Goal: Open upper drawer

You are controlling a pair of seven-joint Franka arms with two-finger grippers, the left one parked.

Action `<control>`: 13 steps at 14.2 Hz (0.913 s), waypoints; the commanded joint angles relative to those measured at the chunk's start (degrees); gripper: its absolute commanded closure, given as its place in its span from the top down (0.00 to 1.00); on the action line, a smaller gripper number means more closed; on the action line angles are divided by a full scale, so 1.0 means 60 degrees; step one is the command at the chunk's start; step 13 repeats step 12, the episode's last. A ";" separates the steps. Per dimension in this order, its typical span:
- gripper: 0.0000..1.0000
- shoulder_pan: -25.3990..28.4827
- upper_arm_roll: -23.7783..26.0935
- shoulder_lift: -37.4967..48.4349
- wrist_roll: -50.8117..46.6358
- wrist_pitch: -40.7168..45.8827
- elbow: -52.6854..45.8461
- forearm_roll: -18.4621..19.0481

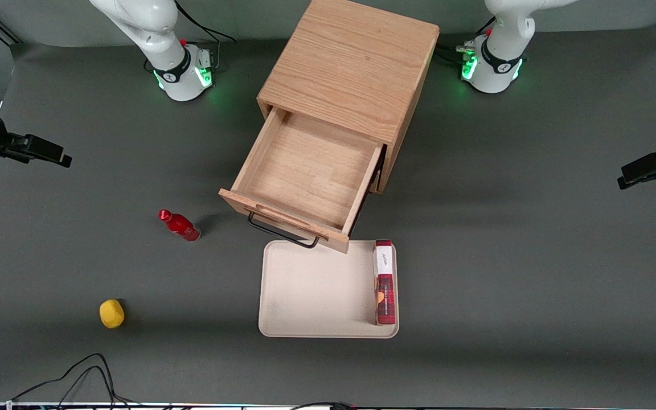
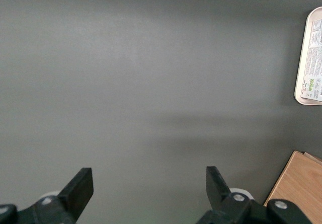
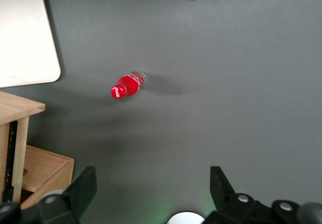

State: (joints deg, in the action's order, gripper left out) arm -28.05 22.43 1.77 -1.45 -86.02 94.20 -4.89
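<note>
Standing pulled well out of its cabinet [image 1: 351, 68], the upper drawer [image 1: 305, 171] shows a bare wooden floor, and its black handle [image 1: 282, 233] overhangs the rim of the tray [image 1: 305, 296]. Raised above the bench [image 1: 533, 256] toward the working arm's end, the tool [image 3: 153, 189] has its fingers spread apart and grips nothing. A red bottle [image 1: 180, 225] stands beside the drawer front, a yellow fruit [image 1: 111, 314] nearer the camera, and a red box [image 1: 384, 282] lies on the tray.

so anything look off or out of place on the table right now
Nothing is spilled or damaged. The cabinet sits askew on the table, so the pulled-out upper drawer overhangs a corner of the beige tray. The red bottle stands upright. The end effector is open, above bare table, holding nothing.
</note>
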 commanded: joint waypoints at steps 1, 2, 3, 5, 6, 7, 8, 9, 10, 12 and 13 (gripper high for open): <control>1.00 0.1047 -0.1007 -0.0120 0.0536 0.0580 -0.0479 -0.0092; 1.00 0.1926 -0.1898 -0.0134 0.0521 0.0581 -0.0494 -0.0078; 1.00 0.2558 -0.2473 -0.0135 0.0521 0.0581 -0.0494 -0.0078; 1.00 0.3905 -0.3425 -0.0222 0.0550 0.0566 -0.0553 -0.0005; 1.00 0.4783 -0.4170 -0.0353 0.0550 0.0537 -0.0625 0.0227; 1.00 0.5255 -0.4569 -0.0485 0.0521 0.0537 -0.0757 0.0375; 1.00 0.5289 -0.4617 -0.0617 0.0492 0.0537 -0.0961 0.0376; 1.00 0.5217 -0.4617 -0.0705 0.0419 0.0552 -0.1137 0.0376; 1.00 0.5042 -0.4588 -0.0807 0.0346 0.0552 -0.1284 0.0347; 1.00 0.4574 -0.4093 -0.0954 0.0112 0.0537 -0.1417 0.0376; 1.00 0.4574 -0.4093 -0.0954 0.0112 0.0537 -0.1417 0.0376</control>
